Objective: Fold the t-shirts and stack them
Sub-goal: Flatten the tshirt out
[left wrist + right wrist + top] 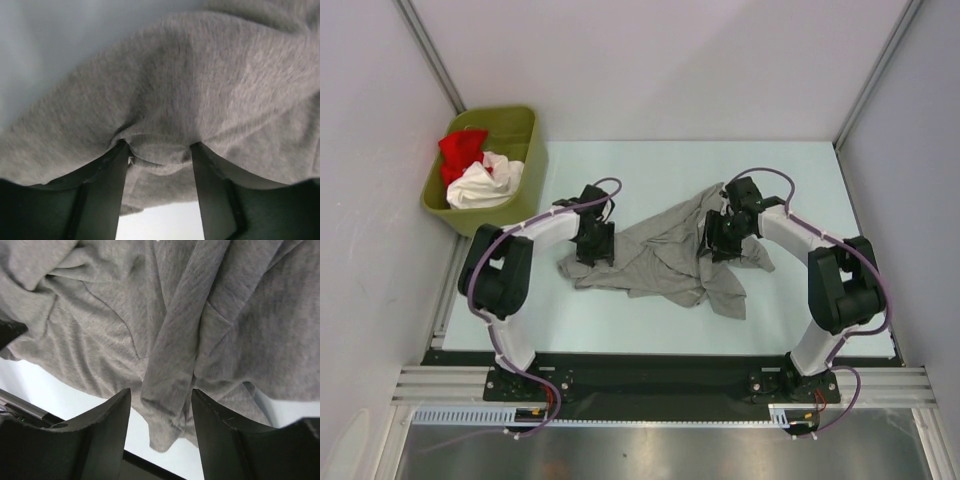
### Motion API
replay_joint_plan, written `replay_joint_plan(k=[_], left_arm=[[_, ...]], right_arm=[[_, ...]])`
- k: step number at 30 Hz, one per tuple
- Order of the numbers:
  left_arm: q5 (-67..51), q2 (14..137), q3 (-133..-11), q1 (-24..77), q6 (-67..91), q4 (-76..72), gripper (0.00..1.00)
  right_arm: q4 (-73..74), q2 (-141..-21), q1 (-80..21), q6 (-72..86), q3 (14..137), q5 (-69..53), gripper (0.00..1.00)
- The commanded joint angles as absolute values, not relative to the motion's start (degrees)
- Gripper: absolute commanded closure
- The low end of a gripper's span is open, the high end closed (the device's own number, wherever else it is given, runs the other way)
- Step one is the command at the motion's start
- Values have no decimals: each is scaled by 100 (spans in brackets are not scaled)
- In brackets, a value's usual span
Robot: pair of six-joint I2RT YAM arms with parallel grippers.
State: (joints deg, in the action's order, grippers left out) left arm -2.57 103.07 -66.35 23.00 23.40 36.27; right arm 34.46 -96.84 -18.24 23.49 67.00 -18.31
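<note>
The left gripper (595, 248) sat open, pressed into the grey t-shirt (665, 265) at its left end, the right gripper (720, 243) open over its right; it lay crumpled crosswise on the table (650, 170) between them

The soft heather-grey cotton t-shirt (210, 85) lies under and between the left gripper's fingertips, and is blurred above the jaws. Beyond the right gripper (160, 396) jaws it runs past the picture's edges.
</note>
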Motion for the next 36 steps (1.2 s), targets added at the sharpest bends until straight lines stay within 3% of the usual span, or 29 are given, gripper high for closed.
replay_joint_plan(k=[1,2,3,5,6,9,10,11,15,18,27,31,34,36], left_arm=[[-9,10678,-7241,2294,2110,3577,44],[-9,10774,-7347,2285,2109,3595,48],[-9,10897,-7400,2276,2101,3595,52],[-18,10951,-7497,2276,2101,3621,69],[-9,10925,-7514,2276,2127,3638,77],[193,10785,-7497,2285,2110,3691,98],[237,10645,-7506,2285,2083,3735,100],[290,10539,-7515,2285,2066,3814,100],[674,9802,-7559,2276,1881,4165,100],[949,8853,-7489,2198,1898,4447,100],[1283,5559,-6689,1978,2723,4597,98],[1591,4801,-6434,1951,2883,4728,92],[1547,4920,-6390,1907,2822,4764,90],[1407,5184,-6390,1899,2725,4746,81]], right_arm=[[3287,-9852,-1855,2435,6934,-1784,47],[3287,-9905,-1863,2417,6935,-1784,49],[3296,-9905,-1855,2400,6926,-1784,56],[3270,-9940,-1854,2347,6926,-1714,60],[3287,-10001,-1846,2338,6952,-1731,73],[3348,-10072,-1802,2312,7031,-1749,90],[3383,-10055,-1810,2303,7101,-1706,96],[3436,-10046,-1793,2285,7145,-1540,100],[4793,-9722,-1732,2092,7829,-670,100],[5630,-8915,-1653,1995,8147,-98,100],[6942,-6005,-1152,2399,8743,148,100],[7260,-5494,-783,2347,9184,439,100],[7269,-5686,-458,2215,9001,396,100],[6998,-5931,-80,2119,8834,115,100]])
